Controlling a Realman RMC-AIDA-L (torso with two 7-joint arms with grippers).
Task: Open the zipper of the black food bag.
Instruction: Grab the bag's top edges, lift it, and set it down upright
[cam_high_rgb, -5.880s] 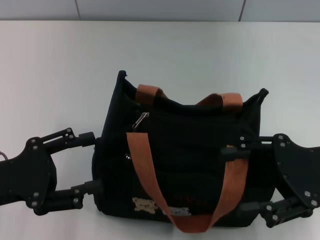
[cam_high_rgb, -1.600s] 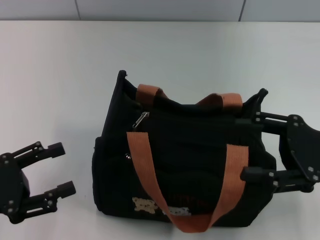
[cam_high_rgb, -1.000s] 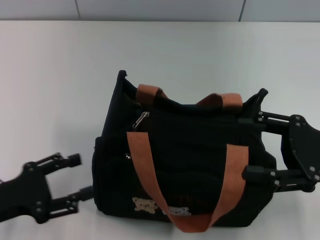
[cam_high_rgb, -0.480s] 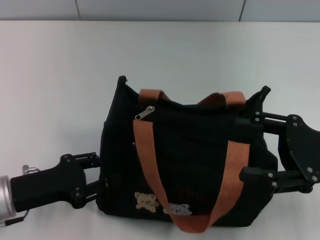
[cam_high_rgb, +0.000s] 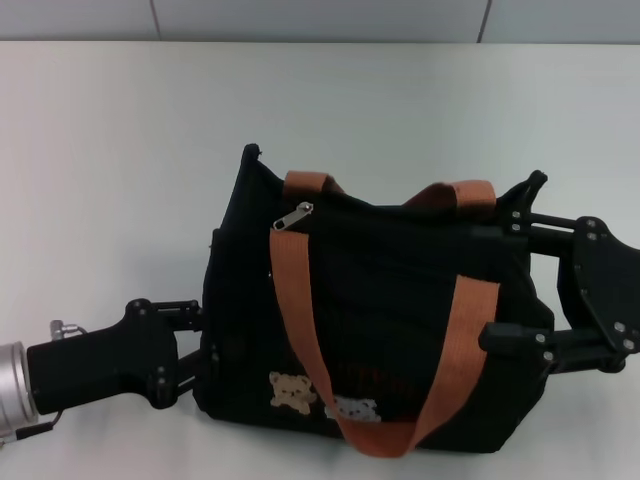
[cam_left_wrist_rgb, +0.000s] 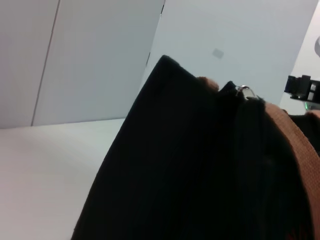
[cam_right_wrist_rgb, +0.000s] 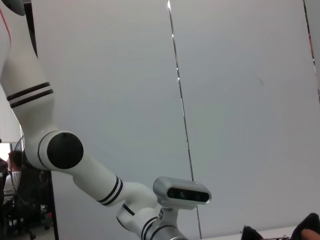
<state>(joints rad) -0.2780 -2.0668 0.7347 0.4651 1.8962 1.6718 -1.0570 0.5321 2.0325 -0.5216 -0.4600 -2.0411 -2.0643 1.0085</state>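
While black food bag (cam_high_rgb: 380, 330) sits — white table (cam_high_rgb: 120, 150) | grey wall panels (cam_high_rgb: 320, 18)

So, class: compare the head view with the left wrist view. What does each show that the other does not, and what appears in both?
Only the head view shows the left gripper against the black food bag at its left side, the right gripper straddling its right end, open, and the bear patch.

Only the left wrist view shows the bag's side panel close up, with grey wall panels behind.

Both show the bag, an orange-brown handle and the zipper's silver pull.
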